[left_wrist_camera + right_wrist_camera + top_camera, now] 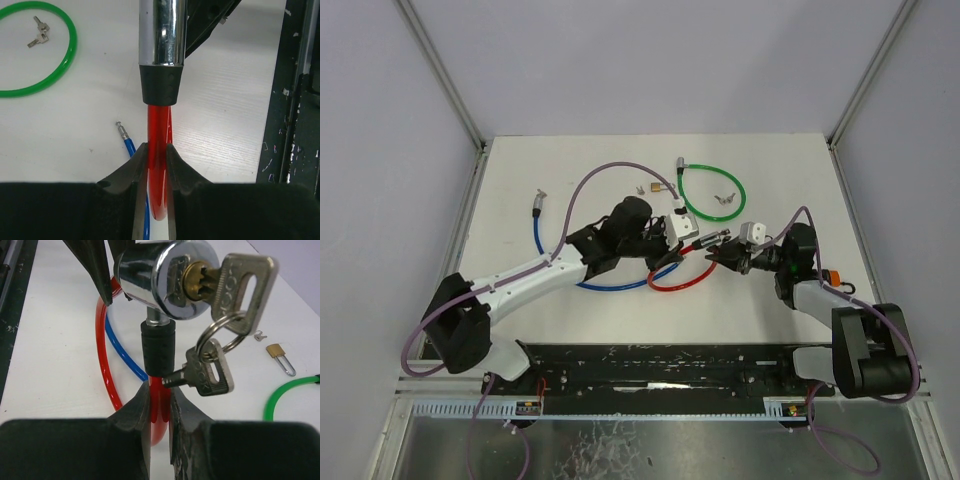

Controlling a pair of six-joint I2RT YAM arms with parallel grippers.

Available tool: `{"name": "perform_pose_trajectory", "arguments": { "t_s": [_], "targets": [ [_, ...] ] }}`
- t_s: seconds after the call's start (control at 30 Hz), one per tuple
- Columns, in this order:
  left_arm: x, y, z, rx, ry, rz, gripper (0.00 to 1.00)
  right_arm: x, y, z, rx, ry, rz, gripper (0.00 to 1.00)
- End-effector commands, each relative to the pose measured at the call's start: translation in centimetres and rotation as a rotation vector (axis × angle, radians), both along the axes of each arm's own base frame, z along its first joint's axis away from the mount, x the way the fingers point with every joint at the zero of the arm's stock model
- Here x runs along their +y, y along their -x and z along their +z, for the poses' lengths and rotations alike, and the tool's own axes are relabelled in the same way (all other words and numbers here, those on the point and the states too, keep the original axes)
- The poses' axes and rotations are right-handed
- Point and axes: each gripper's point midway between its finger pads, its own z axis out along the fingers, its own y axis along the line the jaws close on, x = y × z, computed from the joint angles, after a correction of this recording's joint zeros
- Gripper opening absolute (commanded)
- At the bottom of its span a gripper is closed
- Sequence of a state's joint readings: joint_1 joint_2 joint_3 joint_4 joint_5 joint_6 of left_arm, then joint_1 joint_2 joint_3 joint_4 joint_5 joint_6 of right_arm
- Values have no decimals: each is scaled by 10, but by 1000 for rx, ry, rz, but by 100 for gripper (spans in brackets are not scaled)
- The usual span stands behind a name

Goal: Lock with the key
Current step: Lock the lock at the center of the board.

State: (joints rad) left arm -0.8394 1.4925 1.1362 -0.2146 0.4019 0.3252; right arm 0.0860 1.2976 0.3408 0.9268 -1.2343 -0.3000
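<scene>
The left claw (156,150) is closed on the red cable (157,125), just under a black sleeve (160,85). The right claw (160,397) pinches the same cable at its other end. Between them the shiny head (167,277) hangs over the middle of the worktop (770,170).

The key (245,287) sits in the keyhole. A spare key (207,372) dangles from its ring (220,335).

The head looks hard, heavy and slippery. The cable looks bendy, so it may wobble. The key is small and flat, so I would pinch its wide flat end.

The head's long way runs from the left claw to the right one. Its keyhole faces the right arm, and the key sticks straight out that way.

Further off lie a green cable (715,190), a blue cable (545,250) and a padlock (280,355).
</scene>
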Motion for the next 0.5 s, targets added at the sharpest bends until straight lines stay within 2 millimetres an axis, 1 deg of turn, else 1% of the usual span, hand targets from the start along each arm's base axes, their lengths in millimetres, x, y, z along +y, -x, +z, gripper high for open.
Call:
{"name": "perform_pose_trajectory", "arguments": {
  "t_s": [0.0, 0.17, 0.3, 0.47],
  "targets": [
    [-24, 2, 39, -100, 240, -47, 0, 4, 2, 10, -58, 47, 53, 0],
    [-26, -2, 29, -74, 217, -32, 0, 4, 4, 7, -18, 42, 53, 0],
    [-24, -2, 31, -76, 214, -26, 0, 3, 7, 4, 12, 53, 55, 0],
    [-26, -4, 26, -64, 215, -13, 0, 2, 7, 8, 53, 41, 63, 0]
  ]
}}
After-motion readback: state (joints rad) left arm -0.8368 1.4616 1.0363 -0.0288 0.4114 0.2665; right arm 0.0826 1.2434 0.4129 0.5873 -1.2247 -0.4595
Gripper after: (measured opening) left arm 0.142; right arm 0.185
